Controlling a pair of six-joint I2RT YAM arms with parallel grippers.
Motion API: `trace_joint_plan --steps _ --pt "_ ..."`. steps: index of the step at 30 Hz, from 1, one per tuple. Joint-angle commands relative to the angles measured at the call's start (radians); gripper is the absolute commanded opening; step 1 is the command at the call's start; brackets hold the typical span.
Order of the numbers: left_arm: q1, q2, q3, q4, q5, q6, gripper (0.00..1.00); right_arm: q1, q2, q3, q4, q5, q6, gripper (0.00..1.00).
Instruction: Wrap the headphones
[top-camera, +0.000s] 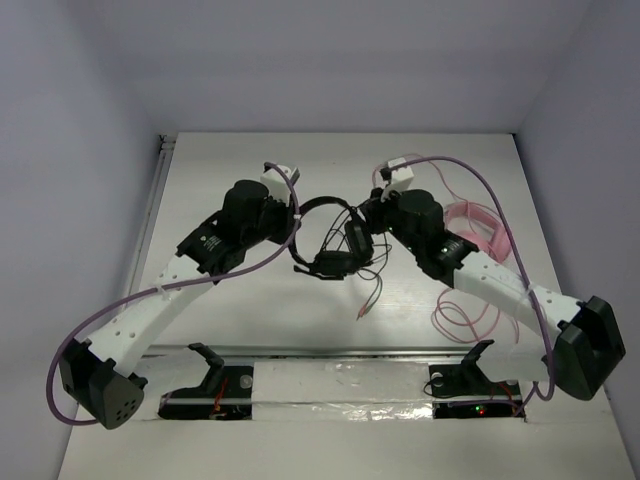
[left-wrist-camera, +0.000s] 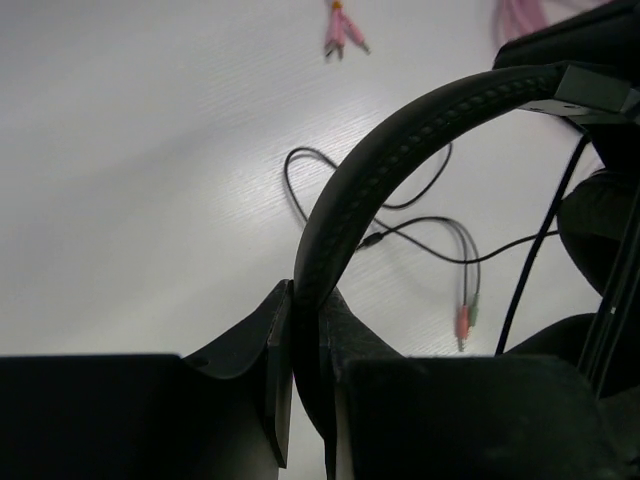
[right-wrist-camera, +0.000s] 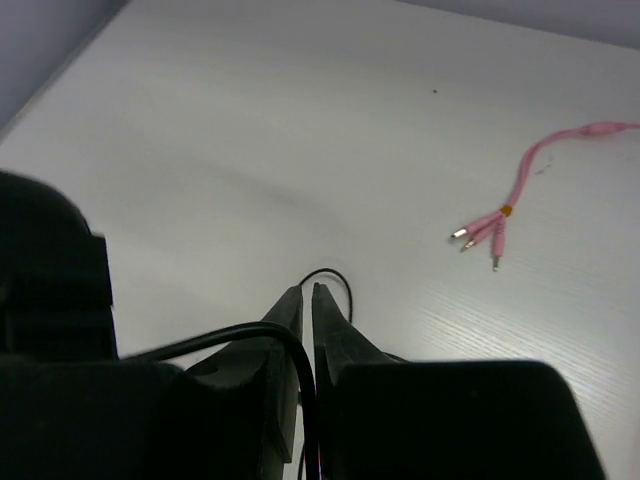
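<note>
From above, the black headphones (top-camera: 333, 262) sit raised at the middle of the white table (top-camera: 250, 320), between the two arms, with their thin cable (top-camera: 372, 268) trailing loosely towards the near edge. Only the left wrist view shows the grip. There the left claw (left-wrist-camera: 307, 293) is closed tight on the padded headband (left-wrist-camera: 400, 150), which arches up from between the fingers to a large round earcup (left-wrist-camera: 600, 215) on the right. That view also shows the cable's pink and green plug ends (left-wrist-camera: 465, 320) lying on the table. The right wrist view shows the right claw (right-wrist-camera: 307, 292) with its fingers a narrow slit apart and the cable running down into that slit. I cannot tell whether it is pinched. Off to the right lie pink headphones (top-camera: 478, 225), seen whole only from above. Their pink lead (right-wrist-camera: 530, 165) ends in small metal-tipped plugs (right-wrist-camera: 480, 228). The table top is matt white with a faint grain, and plain pale grey-lilac walls (top-camera: 80, 150) close it in on three sides. The headband is stitched and soft-looking, and the claw fingers are hard black wedges.
</note>
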Motion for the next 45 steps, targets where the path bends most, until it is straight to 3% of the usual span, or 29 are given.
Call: trace_joint_plan --steps 1,5,9,17,26,35,39,45 --pt "0.008 -0.056 0.121 0.050 0.147 -0.051 0.00 -0.073 -0.084 -0.102 0.223 -0.219 0.088 0.14" --pt "0.017 -0.056 0.168 0.059 0.164 -0.073 0.00 -0.104 -0.142 -0.211 0.387 -0.383 0.165 0.15" --pt "0.047 -0.050 0.188 0.096 0.277 -0.106 0.00 -0.124 -0.147 -0.283 0.503 -0.471 0.240 0.19" --pt "0.080 -0.007 0.318 0.140 0.344 -0.215 0.00 -0.124 -0.006 -0.360 0.780 -0.626 0.379 0.23" --pt "0.090 0.088 0.487 0.189 0.397 -0.332 0.00 -0.124 0.146 -0.352 0.877 -0.602 0.398 0.28" --pt "0.129 0.149 0.668 0.151 0.351 -0.353 0.00 -0.124 0.279 -0.347 0.967 -0.625 0.419 0.29" --pt "0.159 0.165 0.704 0.179 0.353 -0.410 0.00 -0.124 0.327 -0.357 0.998 -0.640 0.438 0.36" --pt "0.179 0.179 0.691 0.245 0.356 -0.496 0.00 -0.124 0.373 -0.355 1.035 -0.684 0.473 0.33"
